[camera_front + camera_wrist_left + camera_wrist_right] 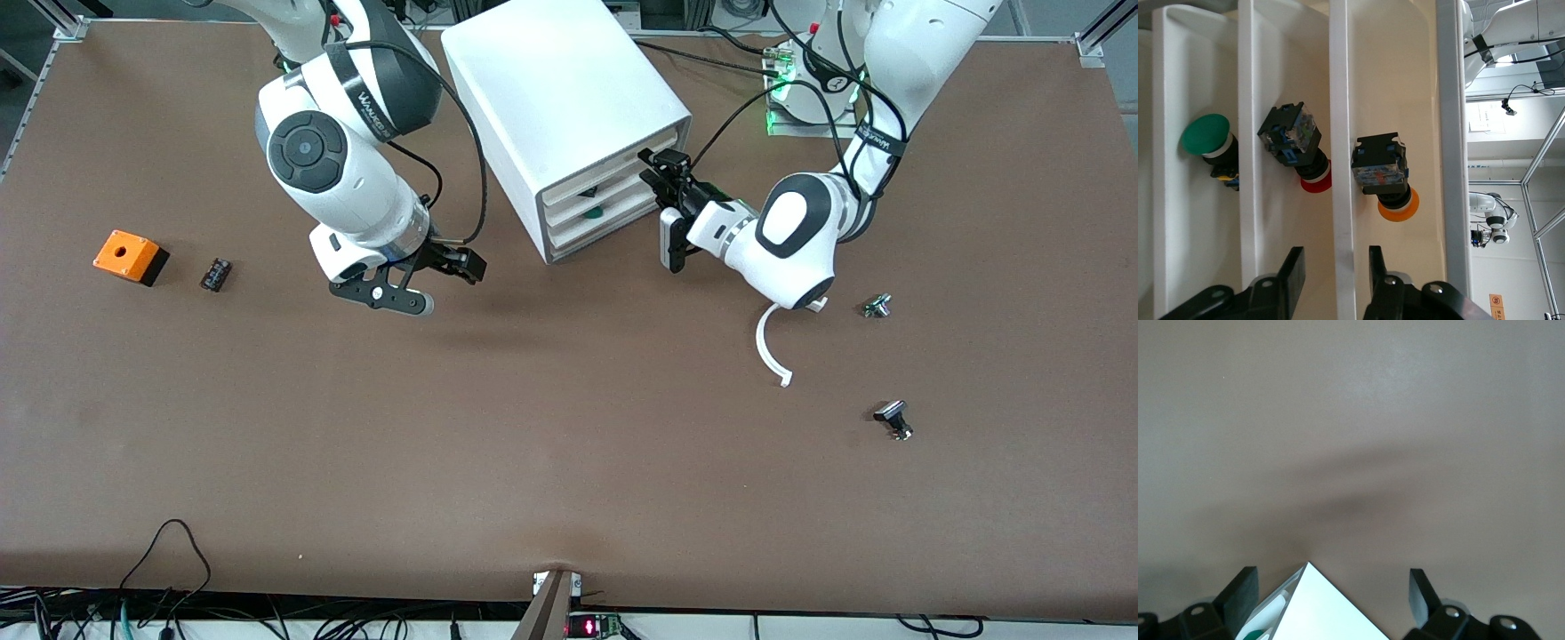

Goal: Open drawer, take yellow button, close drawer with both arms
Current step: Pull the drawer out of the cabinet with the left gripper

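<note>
straddling a drawer front [1341, 200], left hand [1331, 270] part-open; right hand [1333, 587] wide open.

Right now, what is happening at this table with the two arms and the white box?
The left gripper is at the front of the white four-drawer cabinet, its open fingers on either side of a drawer edge. Inside the drawers lie an orange-capped push-button, a red-capped button and a green-capped button. The right gripper hangs open over the brown table beside the cabinet, waiting. Nothing is taken yet.
</note>
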